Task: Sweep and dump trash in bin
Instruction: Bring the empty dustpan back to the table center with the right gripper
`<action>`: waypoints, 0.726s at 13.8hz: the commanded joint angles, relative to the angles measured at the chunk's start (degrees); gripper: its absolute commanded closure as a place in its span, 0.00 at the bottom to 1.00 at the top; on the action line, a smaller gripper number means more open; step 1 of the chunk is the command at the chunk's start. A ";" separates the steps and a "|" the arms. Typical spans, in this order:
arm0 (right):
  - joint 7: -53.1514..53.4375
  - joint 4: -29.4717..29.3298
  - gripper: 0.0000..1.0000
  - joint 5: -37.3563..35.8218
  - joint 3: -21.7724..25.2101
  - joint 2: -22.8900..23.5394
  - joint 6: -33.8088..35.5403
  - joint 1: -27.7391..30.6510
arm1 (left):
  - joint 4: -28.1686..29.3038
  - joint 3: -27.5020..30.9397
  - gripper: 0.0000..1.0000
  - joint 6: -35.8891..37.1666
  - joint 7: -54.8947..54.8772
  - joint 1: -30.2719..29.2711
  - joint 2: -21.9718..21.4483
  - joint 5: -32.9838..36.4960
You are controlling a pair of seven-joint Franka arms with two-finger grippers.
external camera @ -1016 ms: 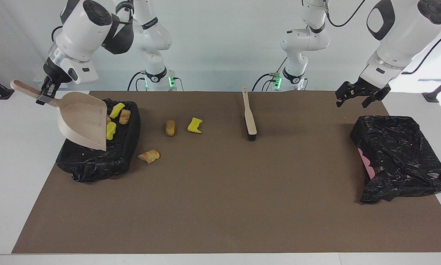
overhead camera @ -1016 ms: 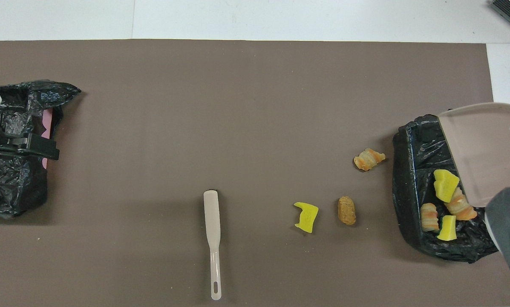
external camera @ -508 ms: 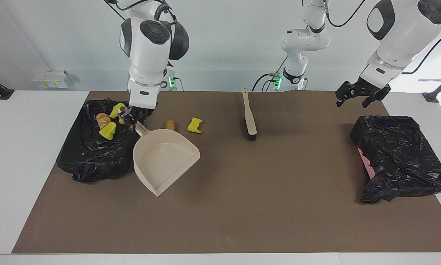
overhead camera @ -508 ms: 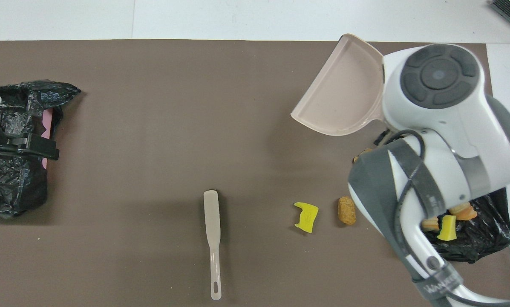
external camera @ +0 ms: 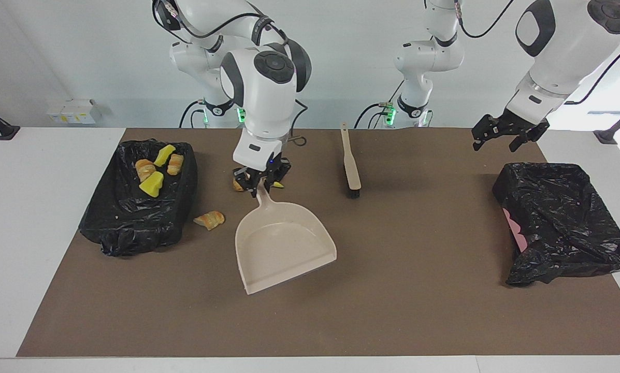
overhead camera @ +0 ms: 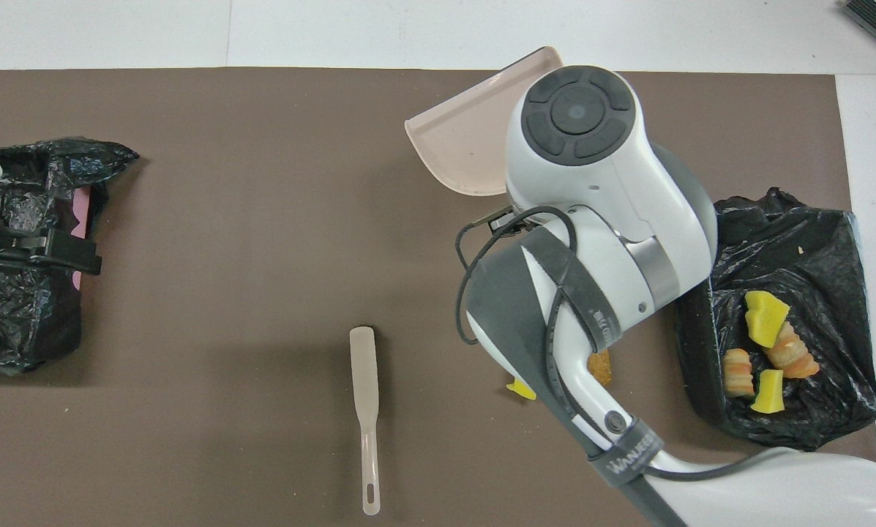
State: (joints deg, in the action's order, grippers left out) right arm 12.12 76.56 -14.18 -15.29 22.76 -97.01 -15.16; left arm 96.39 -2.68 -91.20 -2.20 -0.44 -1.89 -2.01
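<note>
My right tool [external camera: 260, 182] is clenched on the handle of the dustpan [external camera: 284, 243], whose pan hovers well above the worktop [external camera: 392, 311] with its open mouth pointing away from the robots, its long axis running from my grip out toward that mouth. What matters next is that the loose trash lies on the wrong end of the pan: a tan lump [external camera: 237, 185] and a yellow chunk [external camera: 278, 184] sit right by my tool at the handle end, nearer the robots than the pan's mouth, and a third pastry-like piece [external camera: 210, 219] lies beside the pan toward the bin [external camera: 133, 228], which already holds four pieces [external camera: 154, 168]. I judge the pan must be turned or shifted so its mouth faces them. The brush [external camera: 350, 163] lies untouched toward the left arm's end, handle toward the robots. My left tool [external camera: 502, 135] waits, released and spread, over the worktop edge near the second black bag [external camera: 563, 223].
</note>
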 commanded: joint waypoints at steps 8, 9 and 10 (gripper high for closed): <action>20.02 -11.61 1.00 7.40 0.17 13.08 -5.55 -6.71 | -0.67 -0.31 0.00 1.38 -0.26 -0.79 -0.31 -0.72; 22.66 -11.61 1.00 7.67 0.17 14.14 -6.78 -7.94 | -0.67 -0.31 0.00 1.38 -0.26 -0.79 -0.31 -0.72; 23.99 -11.61 1.00 7.76 0.17 15.28 -7.58 -8.65 | -0.67 -0.31 0.00 1.38 -0.26 -0.79 -0.31 -0.72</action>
State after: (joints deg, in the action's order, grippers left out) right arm 32.43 67.34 -7.78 -15.27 35.07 -103.19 -22.11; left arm 96.39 -2.68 -91.20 -2.20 -0.44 -1.89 -2.01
